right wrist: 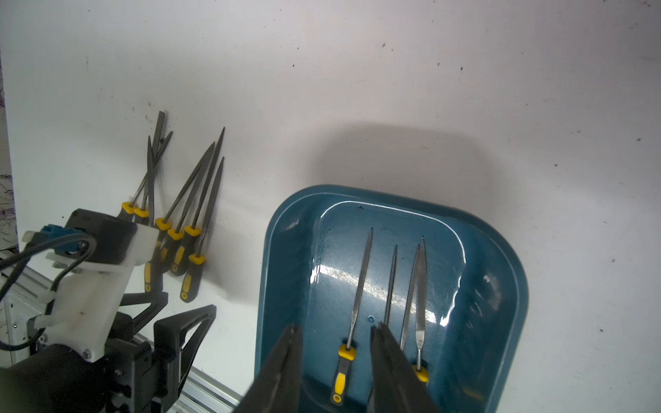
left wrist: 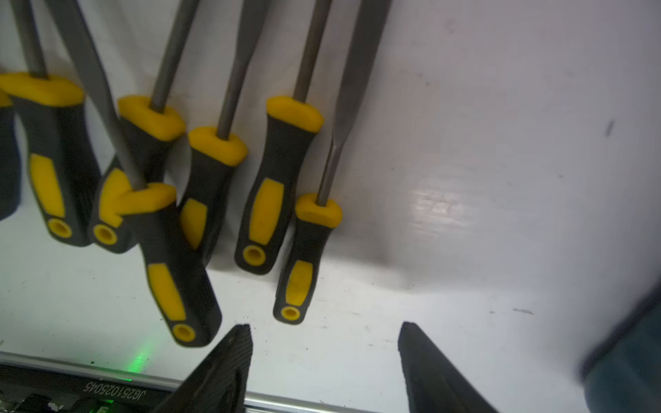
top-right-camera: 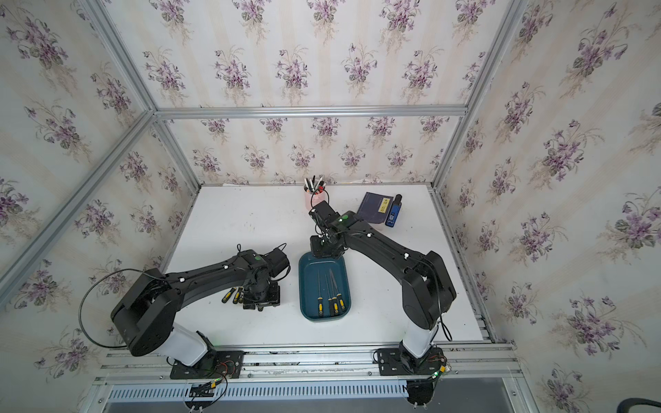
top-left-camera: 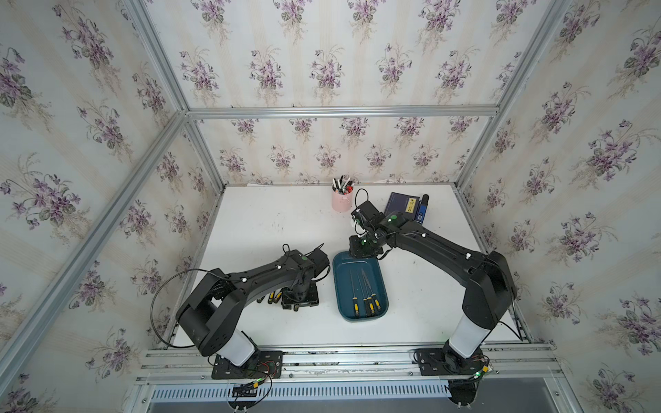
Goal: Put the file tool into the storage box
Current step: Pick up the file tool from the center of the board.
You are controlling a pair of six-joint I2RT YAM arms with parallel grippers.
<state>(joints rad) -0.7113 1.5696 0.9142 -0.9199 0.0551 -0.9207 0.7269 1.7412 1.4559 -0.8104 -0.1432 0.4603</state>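
Files (left wrist: 264,186) lie bunched at the frame's left so the empty, parted left gripper (left wrist: 323,343) can reach one; the right gripper (right wrist: 334,332), parted and empty, hovers over the storage box (right wrist: 500,286).

We seem to be in a robot test cell: a white table (top-left-camera: 272,232) boxed by aluminium framing (top-left-camera: 339,111), its walls (top-left-camera: 322,64) papered with home-style florals.
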